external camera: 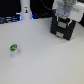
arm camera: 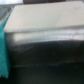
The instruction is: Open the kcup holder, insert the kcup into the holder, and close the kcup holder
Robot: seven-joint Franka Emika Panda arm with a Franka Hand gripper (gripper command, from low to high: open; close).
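Whether jaws of the gripper (external camera: 64, 22) are gripping anything, I cannot tell; it is hovering at the kcup holder (external camera: 63, 30), risking a missed handle.

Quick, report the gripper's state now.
Gripper: cannot be told; it sits low at the black boxy two-drawer kcup holder, fingers blurred. The tiny green-topped kcup lies apart on the table.

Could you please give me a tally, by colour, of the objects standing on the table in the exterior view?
Black: 1, the kcup holder, under the gripper
Green-topped: 1, the kcup
Total: 2
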